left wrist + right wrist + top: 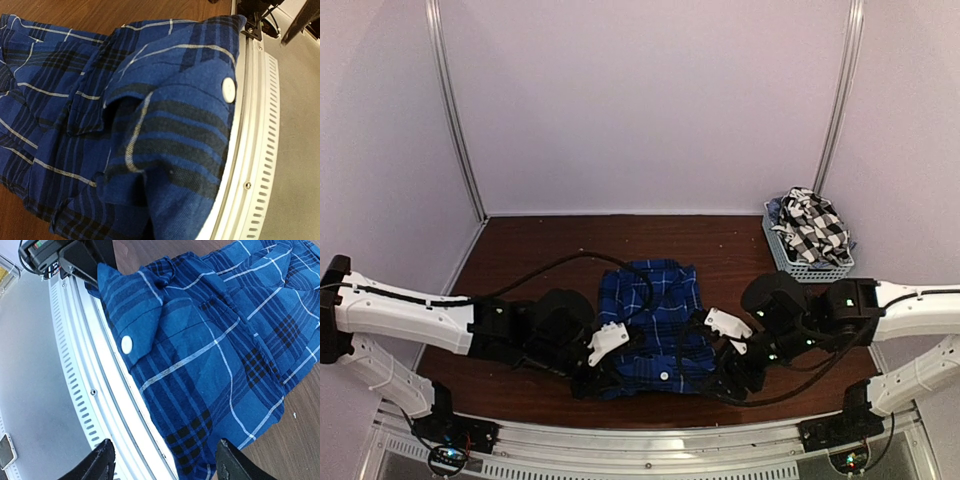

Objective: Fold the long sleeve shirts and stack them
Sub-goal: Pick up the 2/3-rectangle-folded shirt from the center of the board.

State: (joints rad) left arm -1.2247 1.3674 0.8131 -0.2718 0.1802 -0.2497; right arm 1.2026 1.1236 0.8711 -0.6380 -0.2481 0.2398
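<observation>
The royal-blue plaid shirt [652,318] lies folded on the brown table between both arms, its near edge at the table's metal rail. My left gripper [603,372] is at the shirt's near left corner. In the left wrist view the plaid cloth [150,150] bunches over the fingers and hides them, so the gripper looks shut on it. My right gripper [725,375] is open at the near right corner, its black fingertips [102,460] spread either side of the shirt's edge [200,430]. The black-and-white check shirt [815,225] sits crumpled in the basket.
The small grey slotted basket [798,262] stands at the back right by the wall. The white slotted rail [95,390] runs along the table's near edge, also in the left wrist view [252,150]. A white button [127,344] shows on the shirt.
</observation>
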